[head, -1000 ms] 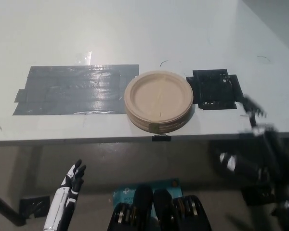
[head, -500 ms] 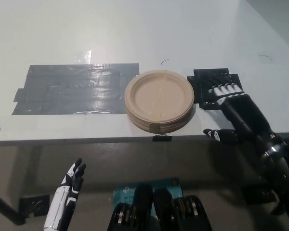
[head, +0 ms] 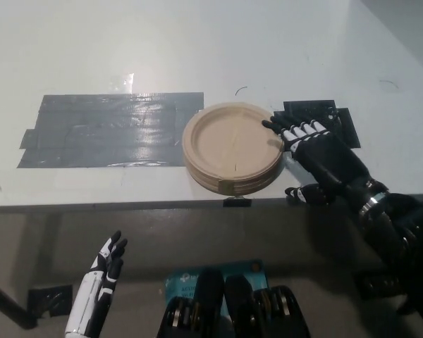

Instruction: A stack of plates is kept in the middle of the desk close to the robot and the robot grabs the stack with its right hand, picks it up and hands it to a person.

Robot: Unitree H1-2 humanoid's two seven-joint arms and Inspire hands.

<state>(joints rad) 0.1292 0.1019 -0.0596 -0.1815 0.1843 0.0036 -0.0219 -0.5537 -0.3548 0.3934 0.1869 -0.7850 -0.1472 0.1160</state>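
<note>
Right hand (head: 317, 151) open at right rim of plates (head: 232, 146) on table (head: 197, 56); judgement: slide thumb under, close squarely on whole stack; left hand (head: 106, 264) idle, open, low.

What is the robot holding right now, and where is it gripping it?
Nothing yet. The black right hand is open, fingertips at the right rim of the stack of plates. The white left hand rests low, open.

tan plates (head: 232, 146), black right hand (head: 317, 158), white left hand (head: 106, 264), grey tape (head: 106, 130)
</note>
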